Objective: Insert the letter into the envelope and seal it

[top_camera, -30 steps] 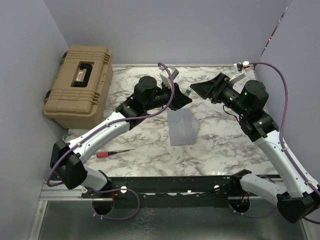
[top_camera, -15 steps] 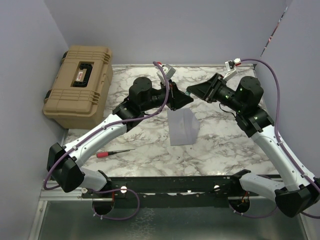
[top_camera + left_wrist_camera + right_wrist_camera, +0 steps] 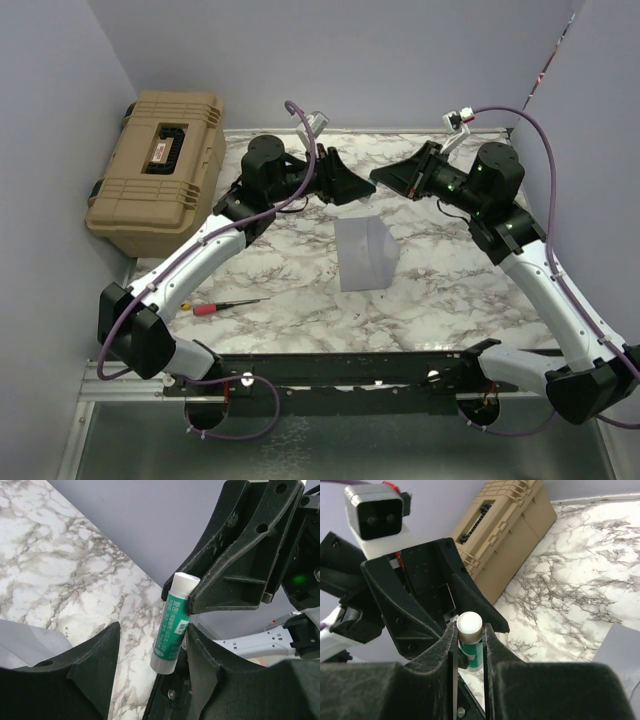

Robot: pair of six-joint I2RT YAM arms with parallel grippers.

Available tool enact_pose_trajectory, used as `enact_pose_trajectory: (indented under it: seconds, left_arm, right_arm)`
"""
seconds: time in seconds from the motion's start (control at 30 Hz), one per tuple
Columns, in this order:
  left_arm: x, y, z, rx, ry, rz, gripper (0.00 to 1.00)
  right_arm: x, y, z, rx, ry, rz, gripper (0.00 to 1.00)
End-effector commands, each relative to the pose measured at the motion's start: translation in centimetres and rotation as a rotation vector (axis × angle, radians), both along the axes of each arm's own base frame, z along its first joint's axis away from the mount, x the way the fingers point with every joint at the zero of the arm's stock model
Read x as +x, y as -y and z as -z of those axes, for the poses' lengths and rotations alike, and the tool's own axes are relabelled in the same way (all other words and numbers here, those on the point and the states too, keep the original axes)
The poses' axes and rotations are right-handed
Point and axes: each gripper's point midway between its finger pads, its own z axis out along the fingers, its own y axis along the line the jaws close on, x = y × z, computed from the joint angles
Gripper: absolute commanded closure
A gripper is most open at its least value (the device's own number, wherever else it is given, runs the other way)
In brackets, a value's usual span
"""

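Right fingers [image 3: 490, 647] are clamped on the glue stick [image 3: 470, 630], and the left fingers [image 3: 95, 662] are spread apart next to it. The envelope [image 3: 365, 255] lies flat mid-table [image 3: 290, 290]. It looks light, floppy and slidey, so I'd pin an edge. Can't see the letter.

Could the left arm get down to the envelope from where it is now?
Probably yes. The left gripper is open and empty, the glue stick sits in the right gripper, and the envelope lies uncovered on the table near it.
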Motion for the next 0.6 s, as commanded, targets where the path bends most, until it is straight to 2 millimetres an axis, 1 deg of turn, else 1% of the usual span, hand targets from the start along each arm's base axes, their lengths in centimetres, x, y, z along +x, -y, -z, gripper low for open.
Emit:
enact_pose_trajectory:
  seconds: [0.0, 0.07, 0.17, 0.2, 0.3, 0.37, 0.4, 0.43, 0.47, 0.53, 0.57]
  left_arm:
    - [0.2, -0.1, 1.1, -0.006, -0.108, 0.095, 0.46]
    - [0.0, 0.0, 1.3, -0.002, -0.104, 0.119, 0.46]
    - [0.1, -0.1, 1.5, 0.005, -0.095, 0.128, 0.46]
    - [0.2, 0.0, 1.7, 0.009, -0.094, 0.131, 0.48]
    - [0.3, 0.2, 2.1, 0.015, -0.103, 0.15, 0.59]
    - [0.5, 0.4, 2.4, 0.017, -0.114, 0.159, 0.73]
    - [0.6, 0.4, 2.5, 0.02, -0.112, 0.155, 0.82]
    - [0.9, 0.4, 2.6, 0.022, -0.107, 0.141, 0.93]
    - [1.3, 0.3, 2.6, 0.023, -0.105, 0.117, 1.0]
    - [1.9, 0.0, 2.6, 0.022, -0.104, 0.063, 1.0]
    - [2.3, -0.1, 2.5, 0.016, -0.104, 0.038, 1.0]
  right_arm:
    - [-1.9, -1.2, -0.3, -0.029, 0.036, -0.148, 0.89]
    - [-1.8, -1.5, 0.1, -0.028, 0.02, -0.161, 0.89]
    - [-1.6, -1.8, 0.9, -0.032, -0.007, -0.176, 0.89]
    - [-1.7, -1.9, 0.9, -0.031, -0.006, -0.188, 0.89]
    - [-1.8, -2.2, 0.9, -0.023, -0.009, -0.21, 0.89]
    - [-1.7, -2.4, 0.9, -0.019, -0.012, -0.221, 0.88]
    - [-1.7, -2.4, 0.9, -0.02, -0.014, -0.225, 0.85]
    - [-1.6, -2.4, 1.0, -0.022, -0.013, -0.218, 0.77]
    - [-1.4, -2.1, 1.1, -0.022, -0.016, -0.192, 0.66]
    - [-0.6, -1.2, 1.2, -0.016, -0.019, -0.096, 0.42]
    - [-0.1, -0.5, 1.2, -0.016, -0.028, -0.035, 0.34]
